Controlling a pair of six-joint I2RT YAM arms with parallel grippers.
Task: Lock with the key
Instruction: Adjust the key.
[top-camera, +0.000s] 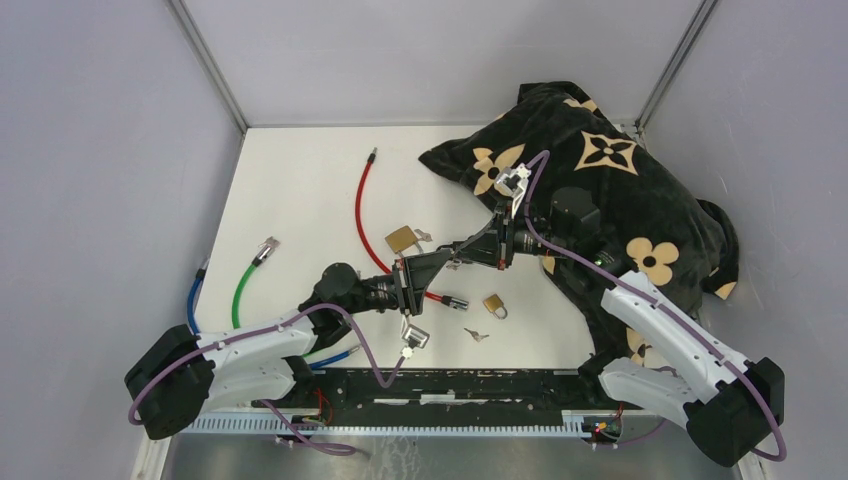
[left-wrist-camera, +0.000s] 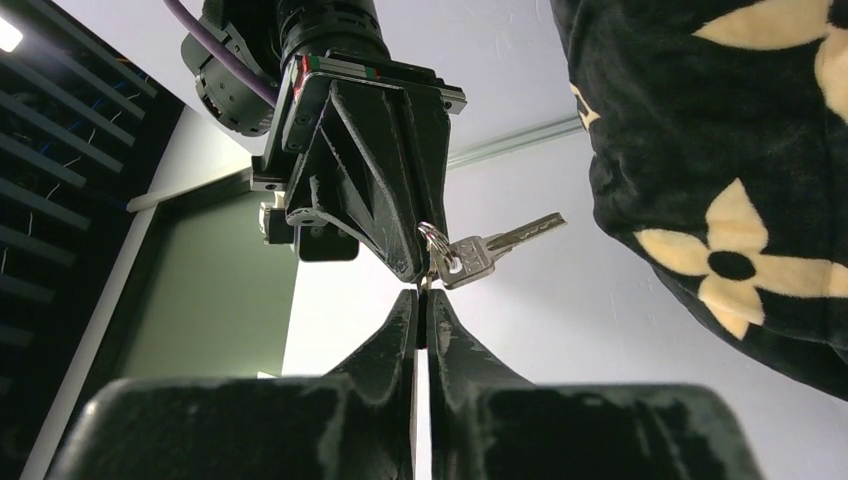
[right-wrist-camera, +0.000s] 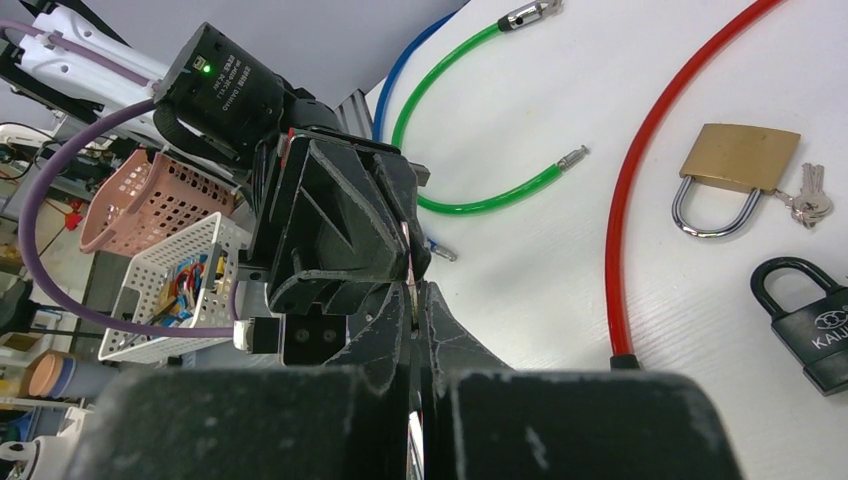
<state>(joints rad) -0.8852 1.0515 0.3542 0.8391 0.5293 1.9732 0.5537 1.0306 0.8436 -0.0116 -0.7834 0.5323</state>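
Tabletop (top-camera: 300, 180): flat, matte white, carrying the brass padlock (right-wrist-camera: 735, 170) taken here as landmark.
Cloth (top-camera: 600, 190): plush black fabric with beige flower shapes, heaped to the right of and behind the brass padlock.
Red cable (top-camera: 362, 215): glossy, curved, metal-tipped, just left of the brass padlock.
Green cable (top-camera: 243, 285), blue cable (top-camera: 192, 300): thin, glossy, well to its left.
Right pincer (right-wrist-camera: 414, 300): black, wedge-shaped, clamped on the key's ring.
Left pincer (left-wrist-camera: 421, 305): black, narrowed to a slit just under that ring; whether it grips anything cannot be told.
Black padlock (right-wrist-camera: 815, 320): dark body and shackle, near the brass padlock.
Brass padlock: squarish, steel shackle, small keys (right-wrist-camera: 810, 195) touching it.
Small padlock (top-camera: 494, 305): brass, to the near right.
Key (left-wrist-camera: 490, 250): silver, flat, toothed, on a wire ring, held in the air just to the right of the brass padlock.
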